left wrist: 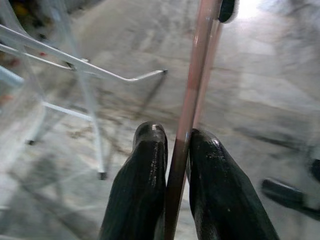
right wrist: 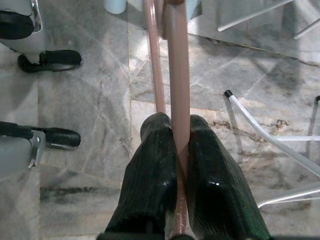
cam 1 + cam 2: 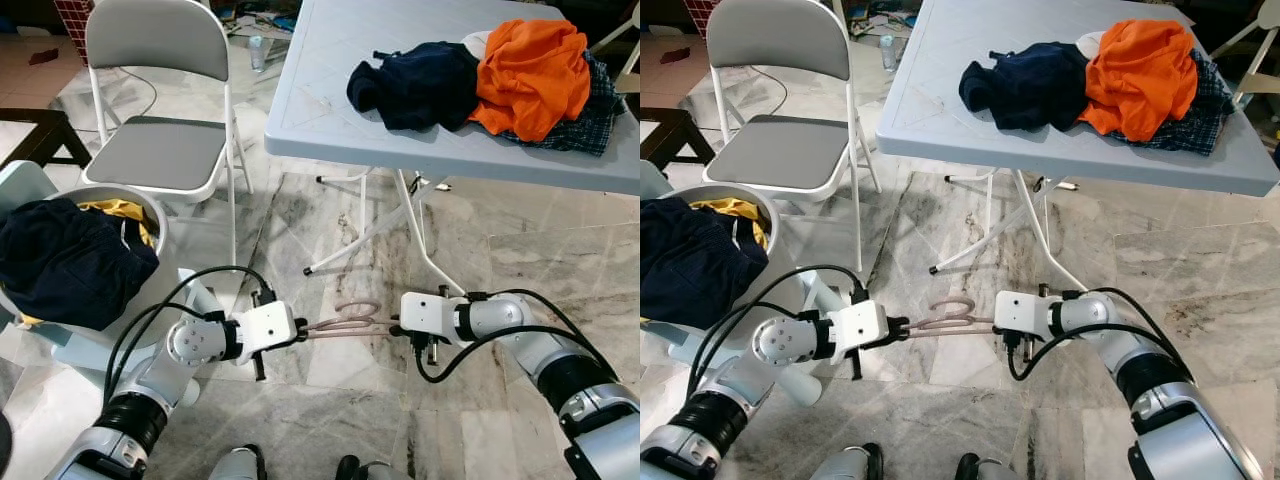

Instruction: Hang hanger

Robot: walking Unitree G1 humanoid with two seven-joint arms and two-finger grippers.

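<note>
A pink plastic hanger (image 3: 350,322) is held level well above the marble floor, between my two arms. My left gripper (image 3: 305,332) is shut on one end of it, and my right gripper (image 3: 395,328) is shut on the other end. In the left wrist view the hanger's bar (image 1: 189,100) runs out from between the two black fingers (image 1: 145,170). The right wrist view has the same bar (image 2: 176,65) pinched between that gripper's fingers (image 2: 210,165). The hanger's hook curls up toward the table legs.
A grey folding table (image 3: 330,110) ahead carries dark blue (image 3: 415,80), orange (image 3: 530,75) and checked clothes. Its white legs (image 3: 360,235) stand just beyond the hanger. A grey folding chair (image 3: 160,150) is at the left, next to a white basket (image 3: 150,215) with dark clothing.
</note>
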